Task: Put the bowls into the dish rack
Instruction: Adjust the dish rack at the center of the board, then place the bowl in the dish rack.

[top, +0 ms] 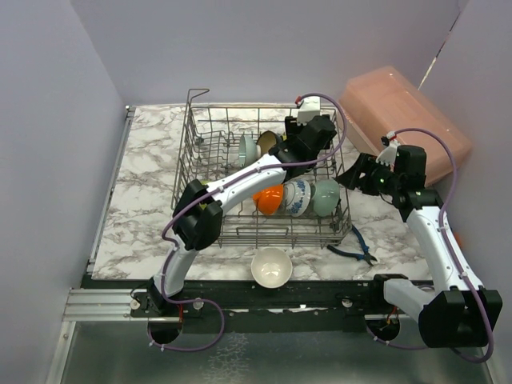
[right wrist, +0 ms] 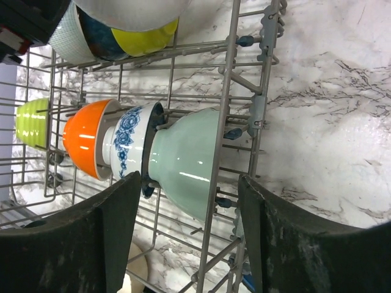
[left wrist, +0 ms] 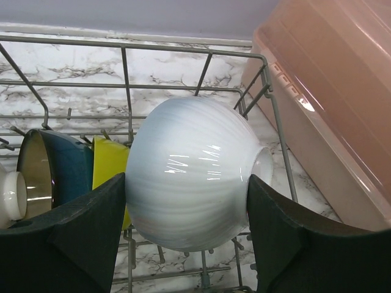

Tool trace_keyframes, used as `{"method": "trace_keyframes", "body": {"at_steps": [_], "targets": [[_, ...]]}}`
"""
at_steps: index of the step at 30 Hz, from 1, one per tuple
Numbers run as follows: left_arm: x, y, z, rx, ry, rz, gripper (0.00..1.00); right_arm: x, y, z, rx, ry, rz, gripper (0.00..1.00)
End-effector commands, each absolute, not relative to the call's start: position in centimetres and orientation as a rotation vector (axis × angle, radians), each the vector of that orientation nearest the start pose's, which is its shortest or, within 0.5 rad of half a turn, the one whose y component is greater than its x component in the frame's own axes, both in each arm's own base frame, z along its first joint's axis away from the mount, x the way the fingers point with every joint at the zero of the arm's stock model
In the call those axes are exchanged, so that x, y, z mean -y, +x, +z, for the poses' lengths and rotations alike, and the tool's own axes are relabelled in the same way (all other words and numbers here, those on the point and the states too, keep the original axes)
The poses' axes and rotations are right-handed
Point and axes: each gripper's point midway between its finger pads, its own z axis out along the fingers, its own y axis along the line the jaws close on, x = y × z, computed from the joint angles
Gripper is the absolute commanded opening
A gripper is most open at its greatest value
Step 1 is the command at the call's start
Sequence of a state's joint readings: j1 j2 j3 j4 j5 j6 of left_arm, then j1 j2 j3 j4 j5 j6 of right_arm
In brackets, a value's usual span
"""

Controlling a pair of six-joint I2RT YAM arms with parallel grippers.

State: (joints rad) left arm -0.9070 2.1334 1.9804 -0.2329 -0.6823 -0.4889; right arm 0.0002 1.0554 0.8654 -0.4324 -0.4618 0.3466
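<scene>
My left gripper (left wrist: pixel 186 183) is shut on a white bowl (left wrist: pixel 192 171), held on its side over the back right corner of the dish rack (left wrist: pixel 125 79). Next to it stand a yellow-green bowl (left wrist: pixel 109 166) and a dark teal bowl (left wrist: pixel 61 168). In the rack's front row stand orange (right wrist: pixel 85 143), blue-patterned (right wrist: pixel 127 146) and mint green (right wrist: pixel 183 162) bowls, with a lime green bowl (right wrist: pixel 32 122) beyond them. My right gripper (right wrist: pixel 189 183) is open and empty just outside the rack's right wall (top: pixel 346 204). A cream bowl (top: pixel 270 266) sits upright on the table in front of the rack.
A pink translucent box (top: pixel 404 120) leans at the back right, close to the rack's corner. Blue-handled pliers (top: pixel 358 250) lie on the marble table by the rack's front right corner. Grey walls stand on both sides.
</scene>
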Motion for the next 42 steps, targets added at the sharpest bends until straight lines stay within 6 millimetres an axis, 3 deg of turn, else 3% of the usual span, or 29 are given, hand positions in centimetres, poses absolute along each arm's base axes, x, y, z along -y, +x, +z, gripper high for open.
{"method": "trace_keyframes", "body": {"at_steps": [1, 8, 24, 26, 30, 42], "targets": [[42.4, 45.2, 23.4, -1.847, -0.106, -0.301, 0.00, -8.8, 30.2, 19.9, -2.192, 0.114, 0.665, 0.69], [43.3, 45.0, 20.9, -1.885, -0.086, -0.300, 0.00, -8.7, 30.1, 19.6, -2.193, 0.112, 0.659, 0.70], [43.8, 44.8, 18.6, -1.870, -0.070, -0.175, 0.00, -8.8, 30.1, 19.3, -2.193, 0.106, 0.670, 0.70], [43.9, 44.8, 18.3, -1.875, -0.069, -0.178, 0.08, -8.8, 30.1, 19.4, -2.192, 0.104, 0.670, 0.70], [44.7, 44.6, 18.0, -1.893, -0.047, -0.224, 0.41, -8.9, 30.1, 19.4, -2.190, 0.102, 0.671, 0.70], [47.4, 43.5, 19.8, -1.917, 0.004, -0.422, 0.83, -8.9, 30.1, 19.5, -2.189, 0.096, 0.673, 0.70]]}}
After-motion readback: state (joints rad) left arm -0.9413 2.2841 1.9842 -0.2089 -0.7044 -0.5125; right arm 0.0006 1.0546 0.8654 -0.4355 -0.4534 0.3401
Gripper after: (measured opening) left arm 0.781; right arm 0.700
